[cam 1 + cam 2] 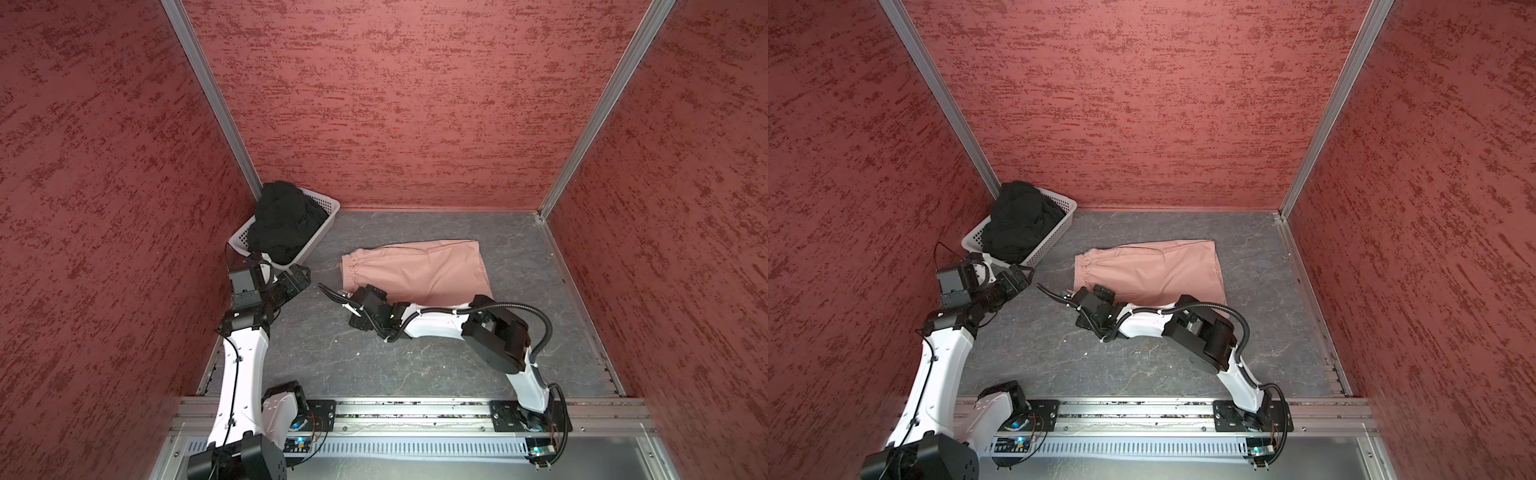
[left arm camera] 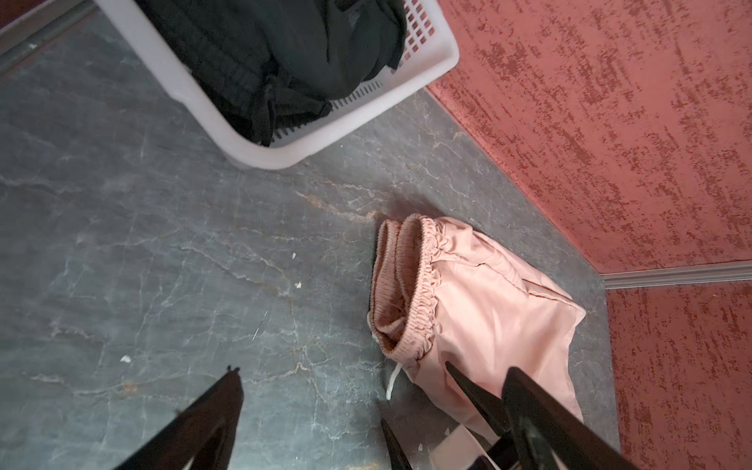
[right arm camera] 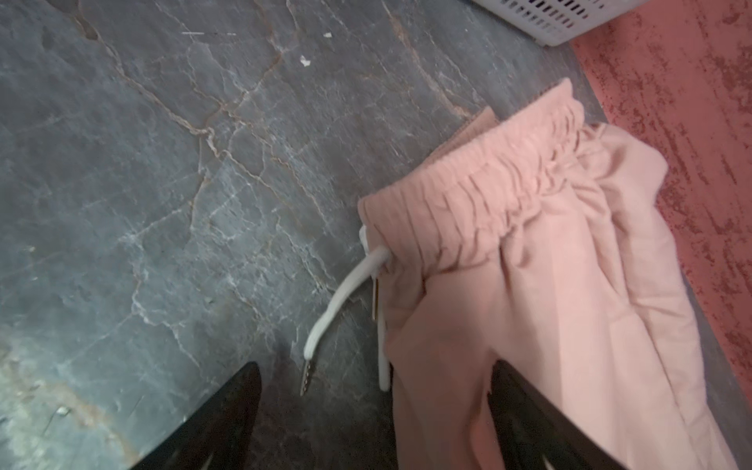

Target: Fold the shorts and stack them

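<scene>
White perforated basket (image 1: 324, 201) stands far-left on grey table (image 1: 415, 361).

The right arm (image 1: 436, 326) is covering the near edge of the pink shorts (image 1: 424, 270); the black shorts (image 1: 282, 224) are hiding much of the basket (image 1: 320, 230).

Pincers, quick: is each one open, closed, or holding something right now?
Left pincer: open, holding nothing.
Right pincer: open at the dusty-pink cloth shorts, gripping nothing.
</scene>
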`<state>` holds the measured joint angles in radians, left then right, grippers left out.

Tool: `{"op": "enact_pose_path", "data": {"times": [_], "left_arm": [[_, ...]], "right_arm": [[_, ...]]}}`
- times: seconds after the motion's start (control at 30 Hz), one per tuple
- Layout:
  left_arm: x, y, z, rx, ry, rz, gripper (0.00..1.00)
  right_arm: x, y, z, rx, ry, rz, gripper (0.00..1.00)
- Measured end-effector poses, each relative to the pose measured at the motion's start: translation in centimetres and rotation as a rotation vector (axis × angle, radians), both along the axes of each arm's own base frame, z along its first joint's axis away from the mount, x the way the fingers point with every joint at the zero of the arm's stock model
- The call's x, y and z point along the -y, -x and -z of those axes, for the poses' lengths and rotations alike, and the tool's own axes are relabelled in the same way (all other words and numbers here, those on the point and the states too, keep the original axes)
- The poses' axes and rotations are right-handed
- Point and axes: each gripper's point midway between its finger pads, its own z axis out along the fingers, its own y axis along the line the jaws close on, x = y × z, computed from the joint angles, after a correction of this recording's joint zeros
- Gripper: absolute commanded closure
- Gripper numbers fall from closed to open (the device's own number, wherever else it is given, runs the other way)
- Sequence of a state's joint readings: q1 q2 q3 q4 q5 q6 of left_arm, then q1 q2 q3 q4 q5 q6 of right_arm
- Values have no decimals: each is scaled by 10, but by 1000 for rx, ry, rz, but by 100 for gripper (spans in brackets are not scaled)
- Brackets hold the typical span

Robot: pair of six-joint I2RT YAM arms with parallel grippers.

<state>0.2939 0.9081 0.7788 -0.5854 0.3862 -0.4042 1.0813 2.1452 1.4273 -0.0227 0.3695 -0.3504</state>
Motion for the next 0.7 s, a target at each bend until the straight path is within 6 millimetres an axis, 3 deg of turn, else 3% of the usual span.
{"op": "enact_pose_path", "data": {"times": [0.27, 0.47, 0.7], "left_arm": [[3, 14, -7, 12, 1, 0, 1], [7, 19, -5, -4, 19, 16, 1], [10, 25, -15, 18, 7, 26, 1]], "right_arm": [[-26, -9, -17, 65, -32, -20, 10], [-30, -19, 11, 111, 32, -6, 10], [-32, -33, 8, 187, 72, 8, 10]]}}
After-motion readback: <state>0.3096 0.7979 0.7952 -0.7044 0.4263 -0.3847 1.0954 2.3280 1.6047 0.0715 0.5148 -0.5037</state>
